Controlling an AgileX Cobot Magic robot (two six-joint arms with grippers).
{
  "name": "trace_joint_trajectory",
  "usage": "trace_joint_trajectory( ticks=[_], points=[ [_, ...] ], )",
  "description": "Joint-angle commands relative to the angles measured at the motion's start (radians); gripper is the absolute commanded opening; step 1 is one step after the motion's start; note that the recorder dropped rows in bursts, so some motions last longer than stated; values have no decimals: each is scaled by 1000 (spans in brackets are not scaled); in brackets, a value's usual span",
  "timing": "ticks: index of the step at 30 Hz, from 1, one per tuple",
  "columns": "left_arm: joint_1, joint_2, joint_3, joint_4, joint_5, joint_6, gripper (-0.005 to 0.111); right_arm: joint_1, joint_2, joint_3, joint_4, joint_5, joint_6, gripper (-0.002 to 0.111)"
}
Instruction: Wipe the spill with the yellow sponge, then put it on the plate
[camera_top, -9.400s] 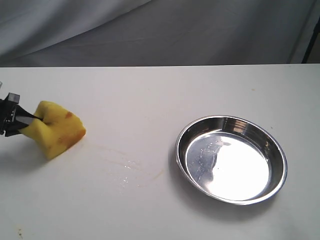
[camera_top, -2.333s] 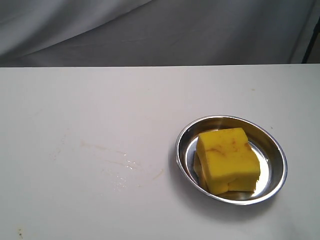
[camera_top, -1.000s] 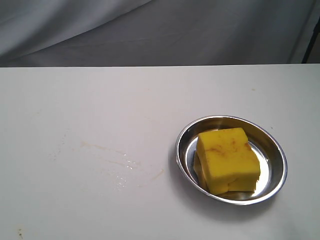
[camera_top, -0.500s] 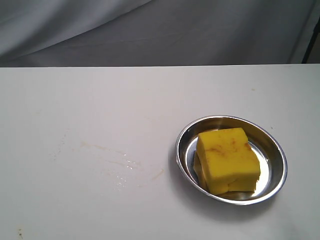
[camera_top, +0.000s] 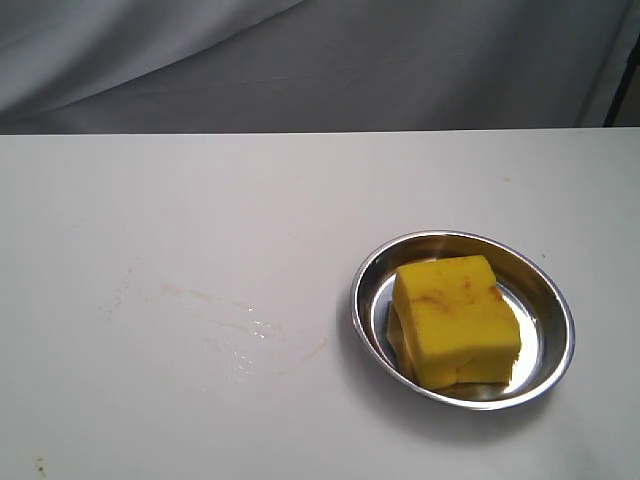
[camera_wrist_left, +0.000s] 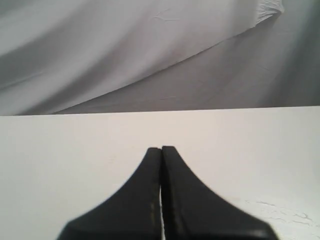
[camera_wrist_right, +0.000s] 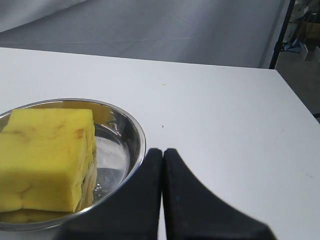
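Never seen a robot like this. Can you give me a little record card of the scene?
Sponge: yellow sponge, inside the plate, orange stains on top
Plate: shiny metal, on the white table
Spill: thin wet smear, faint orange streaks, apart from the plate
Left claw: shut, empty
Right claw: shut, empty, beside the plate

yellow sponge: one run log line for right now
yellow sponge: lying in plate | spill: thin wet smear on table | left gripper: shut, empty | right gripper: shut, empty
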Motion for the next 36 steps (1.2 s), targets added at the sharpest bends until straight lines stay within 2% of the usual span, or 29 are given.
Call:
trace_joint_trajectory(
  ticks=[1,7,11,30,36],
  points=[
    [2,-3,32,-13,-15,33,0,1,-4,4,4,-1,-2,0],
    [2,-3,32,-16,20,65,0,1,-4,4,4,-1,-2,0],
    [2,-3,32,58,49,65,0,1,-4,4,4,-1,-2,0],
    [2,-3,32,52,76,36,0,1,-4,4,4,-1,-2,0],
    [2,-3,32,52,142,12,0,1,-4,4,4,-1,-2,0]
  ],
)
